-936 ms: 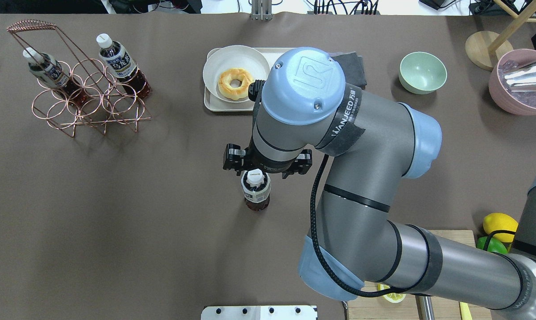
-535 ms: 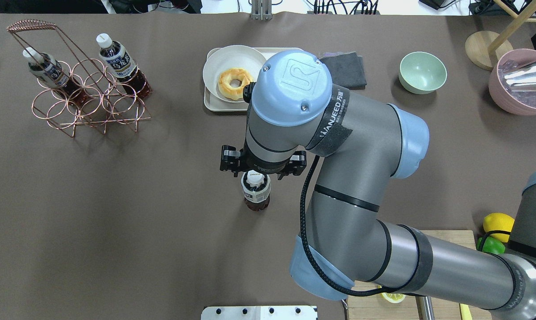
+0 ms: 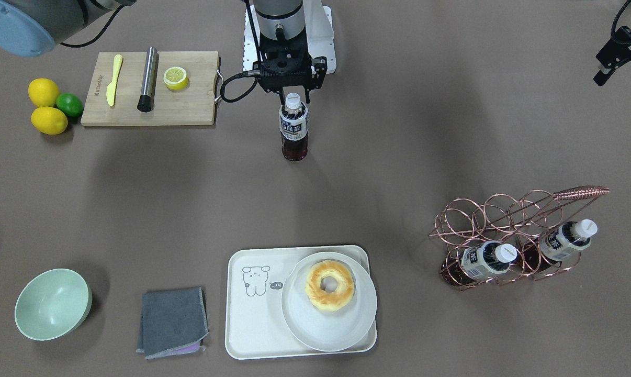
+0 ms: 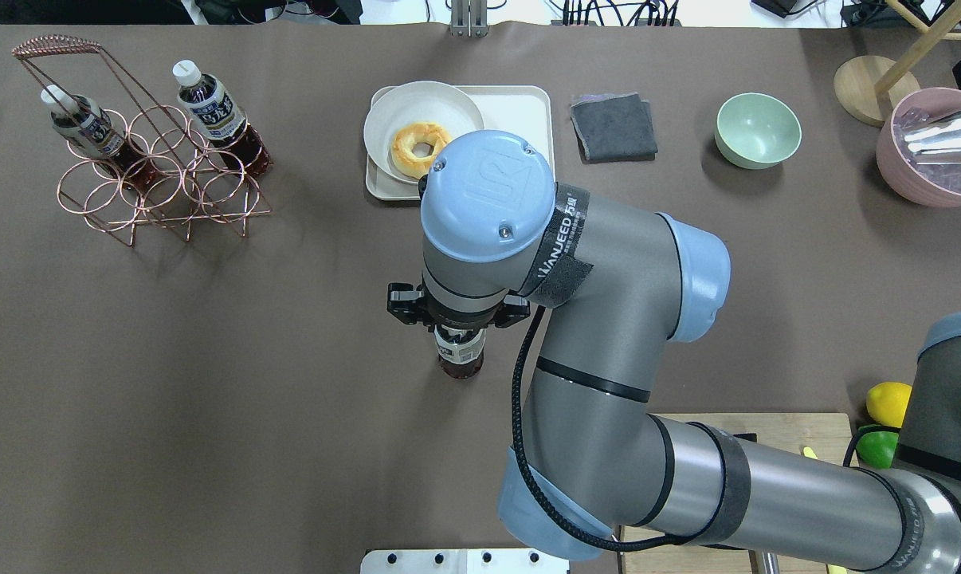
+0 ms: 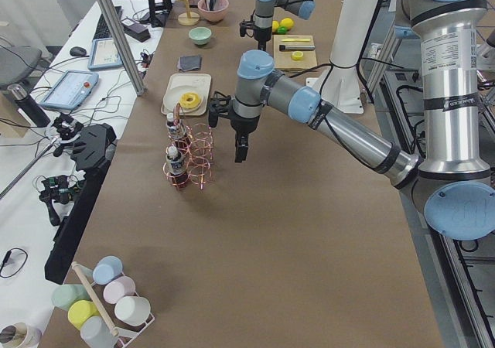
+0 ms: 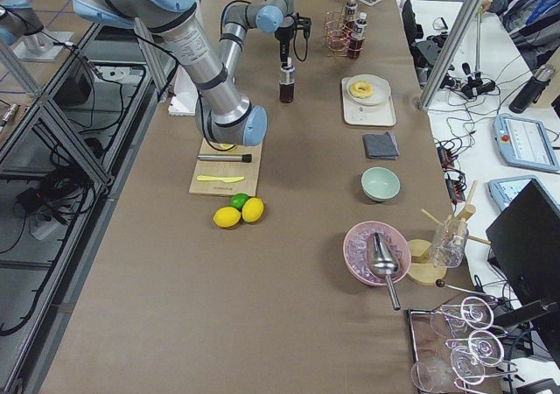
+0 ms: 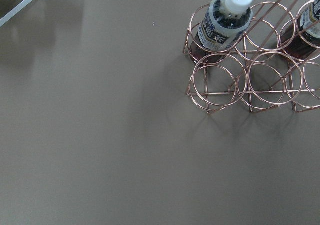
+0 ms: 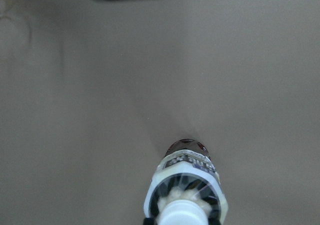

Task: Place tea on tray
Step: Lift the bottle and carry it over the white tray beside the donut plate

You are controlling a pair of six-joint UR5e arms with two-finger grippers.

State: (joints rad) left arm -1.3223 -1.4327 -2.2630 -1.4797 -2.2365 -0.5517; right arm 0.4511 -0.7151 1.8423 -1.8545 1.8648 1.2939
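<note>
Brown tea [image 3: 293,128] in its clear bottle stands upright mid-surface [image 3: 137,199], well apart from the cream tray [image 3: 252,314]. Right pincer [image 3: 293,97] has come down a little & now sits directly over the white cap, jaws spread wide either side, gripping nothing. Looks lined up for the grab, pick not yet made

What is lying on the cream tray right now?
A white plate holding a donut covers half the tray; the half with the bear drawing is bare. Whatever lies under the plate is hidden.
</note>
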